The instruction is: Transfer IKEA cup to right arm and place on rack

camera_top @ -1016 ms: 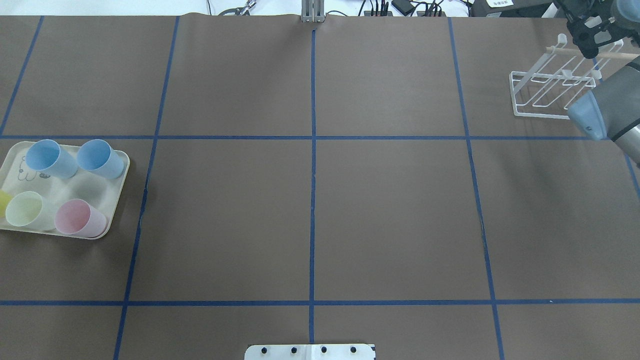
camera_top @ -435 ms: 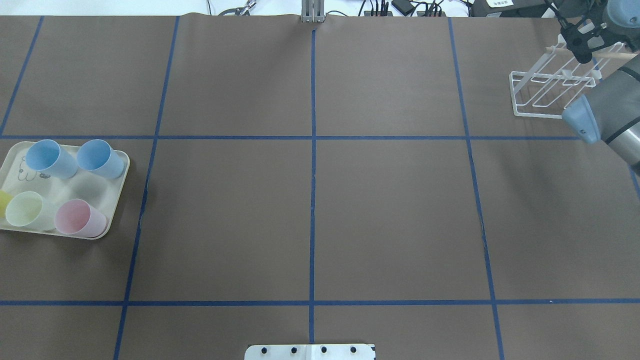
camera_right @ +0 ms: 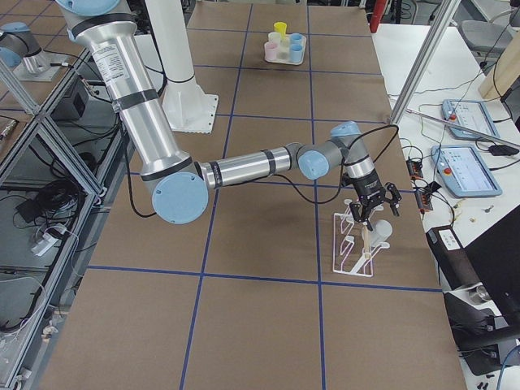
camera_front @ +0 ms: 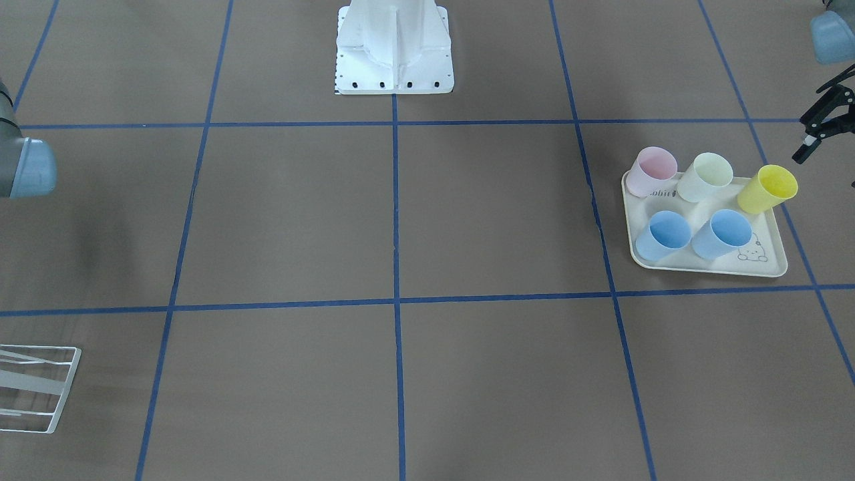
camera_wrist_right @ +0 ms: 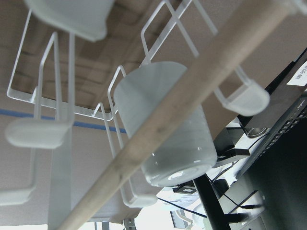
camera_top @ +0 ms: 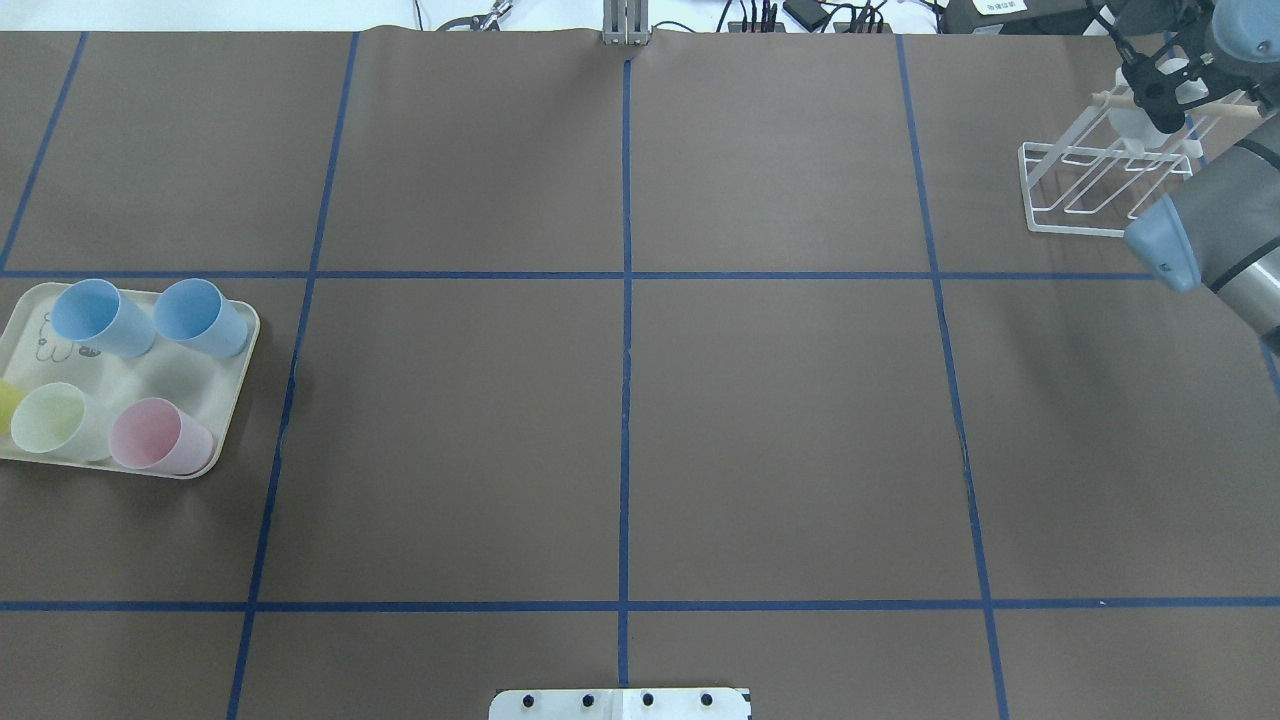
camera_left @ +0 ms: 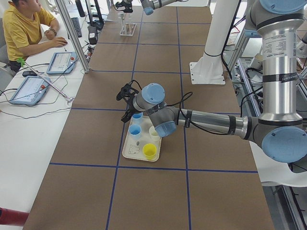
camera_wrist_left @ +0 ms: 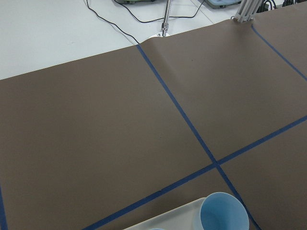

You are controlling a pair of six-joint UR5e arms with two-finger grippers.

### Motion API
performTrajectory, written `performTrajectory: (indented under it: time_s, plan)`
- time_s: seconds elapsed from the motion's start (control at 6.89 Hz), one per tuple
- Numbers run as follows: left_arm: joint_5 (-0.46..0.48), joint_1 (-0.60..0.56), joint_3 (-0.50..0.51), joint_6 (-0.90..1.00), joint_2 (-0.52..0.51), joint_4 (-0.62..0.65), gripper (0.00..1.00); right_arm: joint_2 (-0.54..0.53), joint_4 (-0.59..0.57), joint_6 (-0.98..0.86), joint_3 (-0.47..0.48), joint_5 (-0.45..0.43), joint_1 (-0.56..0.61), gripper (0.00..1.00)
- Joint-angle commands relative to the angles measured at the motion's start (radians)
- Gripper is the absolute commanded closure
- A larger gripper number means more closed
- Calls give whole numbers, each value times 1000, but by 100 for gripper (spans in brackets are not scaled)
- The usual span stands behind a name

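My right end effector [camera_right: 375, 214] hangs just above the rack [camera_top: 1082, 233] at the far right corner of the tabletop [camera_top: 780, 430]. Its fingers are spread wide and grip nothing. The white cup [camera_wrist_right: 184, 153] sits beneath them, clear of both fingers.

The cup is on the rack, slipped over 1 of the upright wire prongs. It sits tilted, with its closed base toward my wrist camera. It is plain, smooth, slightly translucent white, and tapers along its length. A wooden dowel [camera_wrist_right: 158, 136] runs across the top of the rack and crosses in front of the cup in that view. I cannot tell whether the dowel touches the cup.

My left end effector [camera_left: 123, 103] is also released. Its fingers are parted and hold nothing. It hangs above the left edge of the tabletop, near the cream tray [camera_top: 175, 378], and touches none of the cups there.

The tray carries 5 cups:
- 2 blue cups [camera_front: 663, 234] [camera_front: 723, 232] on its far side
- a pink cup [camera_front: 651, 172] on the side nearer me
- a pale green cup [camera_front: 706, 176], also on the nearer side
- a yellow cup [camera_front: 768, 189], at the tray's corner closest to my left end effector
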Motion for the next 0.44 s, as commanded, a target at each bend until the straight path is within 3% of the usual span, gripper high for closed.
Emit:
performTrajectory:
  time_s: [0.0, 0.15, 0.29]
  plan:
    - [0, 1, 2, 1, 1, 0, 0, 10, 1, 10, 8, -1, 0, 2]
    - [2, 1, 3, 4, 0, 0, 0, 28, -9, 56, 56, 12, 0, 2]
    - [11, 1, 2, 16, 6, 0, 0, 30, -18, 173, 106, 82, 0, 2]
